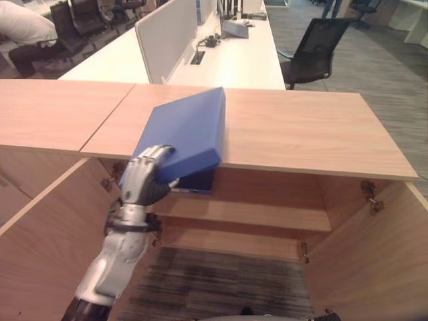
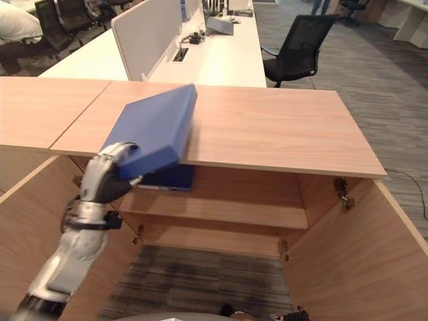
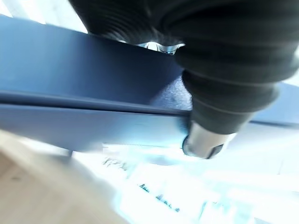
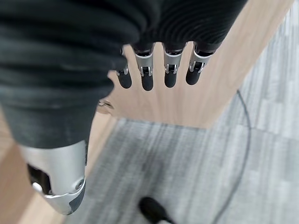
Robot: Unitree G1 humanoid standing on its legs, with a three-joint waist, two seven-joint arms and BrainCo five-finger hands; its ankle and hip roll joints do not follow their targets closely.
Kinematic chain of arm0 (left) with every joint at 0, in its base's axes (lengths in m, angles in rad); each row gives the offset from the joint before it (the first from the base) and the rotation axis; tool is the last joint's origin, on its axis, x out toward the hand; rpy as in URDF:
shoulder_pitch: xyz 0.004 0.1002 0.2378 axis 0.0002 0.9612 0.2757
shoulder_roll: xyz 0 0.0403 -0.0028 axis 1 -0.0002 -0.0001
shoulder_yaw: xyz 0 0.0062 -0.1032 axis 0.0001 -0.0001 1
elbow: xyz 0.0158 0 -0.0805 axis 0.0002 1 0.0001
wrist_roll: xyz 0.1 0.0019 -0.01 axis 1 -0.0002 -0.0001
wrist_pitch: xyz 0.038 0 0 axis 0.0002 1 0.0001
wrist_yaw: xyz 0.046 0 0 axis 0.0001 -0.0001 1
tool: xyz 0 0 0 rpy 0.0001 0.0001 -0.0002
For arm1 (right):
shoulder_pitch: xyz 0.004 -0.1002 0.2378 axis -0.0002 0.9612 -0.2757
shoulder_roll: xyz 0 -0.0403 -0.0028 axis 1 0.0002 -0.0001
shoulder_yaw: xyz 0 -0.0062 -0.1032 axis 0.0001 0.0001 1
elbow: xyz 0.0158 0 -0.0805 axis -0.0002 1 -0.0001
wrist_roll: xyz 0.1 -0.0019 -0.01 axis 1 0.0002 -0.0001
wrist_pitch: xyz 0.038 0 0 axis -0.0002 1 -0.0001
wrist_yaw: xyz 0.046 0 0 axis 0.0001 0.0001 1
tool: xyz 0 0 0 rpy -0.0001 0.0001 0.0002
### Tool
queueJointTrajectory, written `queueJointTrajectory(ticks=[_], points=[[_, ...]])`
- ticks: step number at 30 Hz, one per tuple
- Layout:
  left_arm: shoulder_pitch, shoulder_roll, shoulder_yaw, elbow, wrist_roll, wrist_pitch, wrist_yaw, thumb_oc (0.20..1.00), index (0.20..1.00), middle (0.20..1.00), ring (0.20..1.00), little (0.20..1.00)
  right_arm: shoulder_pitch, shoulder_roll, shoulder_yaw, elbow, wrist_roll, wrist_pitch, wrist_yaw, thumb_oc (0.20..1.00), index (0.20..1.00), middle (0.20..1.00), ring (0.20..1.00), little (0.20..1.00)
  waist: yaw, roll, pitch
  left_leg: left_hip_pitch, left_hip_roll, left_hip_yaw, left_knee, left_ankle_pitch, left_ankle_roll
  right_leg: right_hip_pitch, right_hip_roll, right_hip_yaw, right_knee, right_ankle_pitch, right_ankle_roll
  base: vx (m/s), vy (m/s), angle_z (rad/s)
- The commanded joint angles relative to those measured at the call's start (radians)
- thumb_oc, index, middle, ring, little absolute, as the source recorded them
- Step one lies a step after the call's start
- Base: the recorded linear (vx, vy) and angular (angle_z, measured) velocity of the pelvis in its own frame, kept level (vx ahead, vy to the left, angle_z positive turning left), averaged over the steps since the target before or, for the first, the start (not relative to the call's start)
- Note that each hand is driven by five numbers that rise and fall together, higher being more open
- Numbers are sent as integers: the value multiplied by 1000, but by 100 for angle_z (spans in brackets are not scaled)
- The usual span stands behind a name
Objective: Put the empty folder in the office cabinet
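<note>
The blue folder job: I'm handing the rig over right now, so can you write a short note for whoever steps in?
Left robot hand: shut on the blue folder, gripping its near lower corner.
Right robot hand: open, idle, hanging by a cabinet door.
Folder: tilted, overhanging the front edge of the cabinet top.
Done: folder grasped; cabinet doors open.
Left: lower it onto the shelf inside and release.

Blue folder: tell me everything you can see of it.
The blue folder is a thick, closed, box-like binder with a smooth matte cover and a darker spine side. It lies tilted, its far part resting on the wooden cabinet top, its near corner overhanging the front edge above the open cabinet. The left hand curls round that near corner from below, gripping it.
</note>
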Motion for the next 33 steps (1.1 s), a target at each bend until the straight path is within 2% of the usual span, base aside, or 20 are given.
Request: queueJointTrajectory(ticks=[1, 6, 11, 16, 20, 21, 22, 23, 33], points=[[27, 33, -16, 2, -96, -16, -39, 200, 200, 200, 200, 200, -49, 37, 26, 76, 6, -9, 4, 1000, 1000, 1000, 1000, 1000, -24, -75, -18, -2, 3, -23, -22, -31, -22, 95, -90, 38, -88, 10, 135, 4, -6, 7], [29, 58, 35, -124, -183, -50, -32, 200, 200, 200, 200, 200, -55, 38, 42, 71, 0, -11, 14, 1000, 1000, 1000, 1000, 1000, -15, -75, -16, -4, 1, -29, -22, -30, -24, 98, -90, 31, -88, 10, 135, -1, -2, 5], [20, 59, 36, -137, -193, -53, -30, 200, 200, 200, 200, 200, -55, 39, 46, 71, -1, -11, 15, 1000, 1000, 1000, 1000, 1000, -16, -75, -17, -5, 1, -31, -22, -30, -24, 97, -90, 30, -88, 9, 136, -3, -1, 1], [-101, 101, 0, -177, -196, -67, -37, 200, 200, 200, 200, 200, -69, 46, 72, 48, -12, -14, 21, 1000, 1000, 1000, 1000, 1000, -20, -73, -24, -5, 0, -32, -22, -30, -26, 97, -93, 31, -88, 10, 137, -7, -1, 2], [-118, 102, -2, -211, -424, -103, -115, 200, 200, 200, 200, 200, -73, 38, 74, 58, -30, -2, 31, 1000, 1000, 1000, 1000, 1000, -19, -74, -26, -4, -1, -33, -22, -29, -26, 99, -93, 30, -88, 11, 137, 0, 0, 0], [-121, 94, -5, -214, -504, -106, -141, 200, 200, 200, 200, 200, -73, 35, 75, 62, -34, 1, 38, 1000, 1000, 1000, 1000, 1000, -19, -71, -26, 2, 1, -33, -22, -34, -27, 105, -91, 31, -88, 7, 137, 0, 0, 0], [-122, 94, -4, -215, -507, -106, -143, 200, 200, 200, 200, 200, -74, 34, 75, 62, -34, 1, 38, 1000, 1000, 1000, 1000, 1000, -19, -72, -25, -1, -1, -33, -22, -30, -26, 103, -92, 31, -88, 11, 137, 0, 0, 0], [-131, 85, 0, -209, -578, -102, -161, 200, 200, 200, 200, 200, -76, 32, 75, 69, -38, 5, 46, 1000, 1000, 1000, 1000, 1000, -20, -72, -28, -2, -1, -34, -22, -29, -26, 101, -93, 30, -88, 11, 136, 0, 0, 0], [-175, 49, -12, -201, -729, -95, -213, 200, 200, 200, 200, 200, -97, 29, 80, 70, -43, 6, 66, 1000, 1000, 1000, 1000, 1000, -16, -74, -28, 1, -1, -38, -22, -30, -26, 107, -92, 28, -88, 9, 134, 0, 0, 0]])
